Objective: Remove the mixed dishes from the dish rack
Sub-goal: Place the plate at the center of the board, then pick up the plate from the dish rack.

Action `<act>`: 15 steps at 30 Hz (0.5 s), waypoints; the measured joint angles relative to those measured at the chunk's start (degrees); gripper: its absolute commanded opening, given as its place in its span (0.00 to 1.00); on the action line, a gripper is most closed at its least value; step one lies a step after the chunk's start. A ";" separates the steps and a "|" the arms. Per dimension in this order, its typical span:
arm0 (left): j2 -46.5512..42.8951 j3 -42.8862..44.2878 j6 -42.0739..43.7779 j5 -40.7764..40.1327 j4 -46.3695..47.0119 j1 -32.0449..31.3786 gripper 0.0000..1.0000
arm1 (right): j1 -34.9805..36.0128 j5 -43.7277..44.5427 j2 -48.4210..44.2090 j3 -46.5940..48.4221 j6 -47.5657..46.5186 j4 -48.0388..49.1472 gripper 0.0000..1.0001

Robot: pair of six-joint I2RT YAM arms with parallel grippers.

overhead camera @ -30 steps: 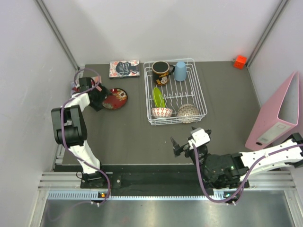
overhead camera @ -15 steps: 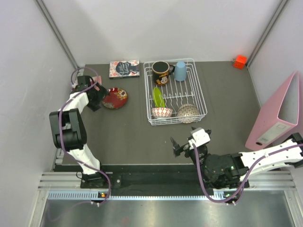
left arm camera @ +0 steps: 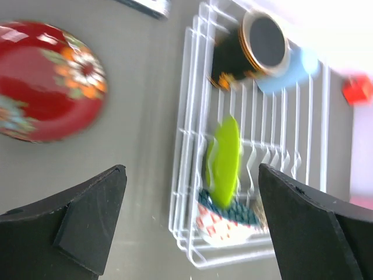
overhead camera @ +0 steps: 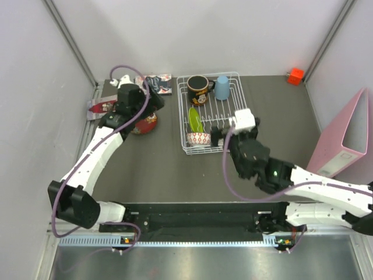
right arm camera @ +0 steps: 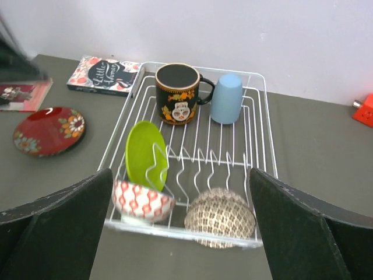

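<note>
- The left gripper (left arm camera: 191,170) is released, its fingers spread wide with nothing between them. It hangs over the table (overhead camera: 157,169) between the red floral plate (left arm camera: 46,81) and the dish rack (right arm camera: 256,116).
- The right gripper (right arm camera: 180,172) is likewise spread wide and empty. It sits above the near edge of the rack.
- The red floral plate lies flat on the table, left of the rack and outside it.
- The black mug (right arm camera: 178,93) stands upright at the rack's far left, with a skull cartoon on its side and no legible words.
- The pale blue cup (right arm camera: 227,98) stands upside down just right of the mug's handle.
- The lime-green plate (right arm camera: 146,154) stands on edge among the prongs on the left side.
- The red-and-white bowl (right arm camera: 143,201) rests tilted in the near left corner, touching the green plate.
- The beige patterned bowl (right arm camera: 220,219) lies against the near wall, to the right of the other bowl.
- A book (right arm camera: 105,74) lies left of the rack's far corner, and its cover reads "Little Women".
- A printed card (right arm camera: 23,95) lies further left. Its writing is too small to read.
- A pink binder (overhead camera: 344,140) stands at the right. Its spine label is illegible.
</note>
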 measured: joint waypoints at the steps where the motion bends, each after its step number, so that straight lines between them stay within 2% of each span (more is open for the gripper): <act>1: -0.50 -0.55 0.00 -0.09 0.00 -2.12 0.99 | -2.29 -1.99 2.19 2.40 0.42 -1.16 1.00; 5: -4.09 -6.10 -0.37 -0.92 -0.83 -4.20 0.99 | -10.14 -10.91 13.92 13.92 1.44 -5.60 0.98; 7: -6.95 -9.51 -0.50 -1.66 -2.16 -4.11 0.99 | -12.72 -15.23 19.61 18.01 1.40 -7.06 0.91; 10: -10.84 -11.58 -0.33 -2.51 -4.11 -4.02 0.99 | -15.74 -20.33 27.17 22.10 1.33 -8.85 0.87; 15: -17.16 -13.11 0.35 -3.10 -5.01 -4.02 0.99 | -18.40 -25.66 37.81 27.32 1.29 -11.82 0.87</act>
